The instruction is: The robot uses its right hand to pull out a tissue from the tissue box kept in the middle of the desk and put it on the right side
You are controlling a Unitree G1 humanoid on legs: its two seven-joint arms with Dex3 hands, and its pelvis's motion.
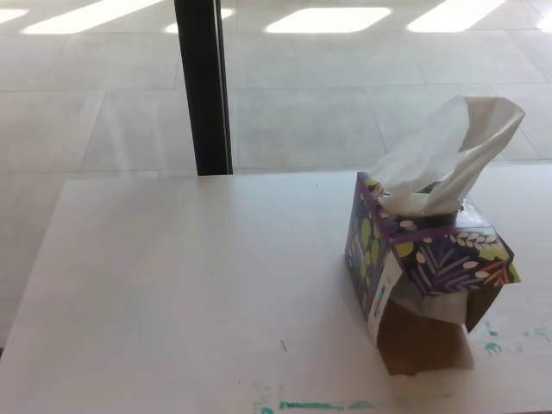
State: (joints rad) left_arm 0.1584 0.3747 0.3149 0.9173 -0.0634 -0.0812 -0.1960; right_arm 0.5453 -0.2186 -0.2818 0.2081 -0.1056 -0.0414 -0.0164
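A purple tissue box (pixel 405 259) with leaf and dot patterns stands on the white desk (pixel 172 276), right of the middle. Its right side flap hangs open, showing brown cardboard inside. A white tissue (pixel 448 155) sticks up out of the top and fans toward the upper right. Neither of my hands shows in the head view.
A black vertical post (pixel 203 86) stands behind the desk's far edge, left of the box. Green paint marks (pixel 319 404) smear the desk near its front edge and at the right. Pale tiled floor (pixel 345 78) lies beyond the desk.
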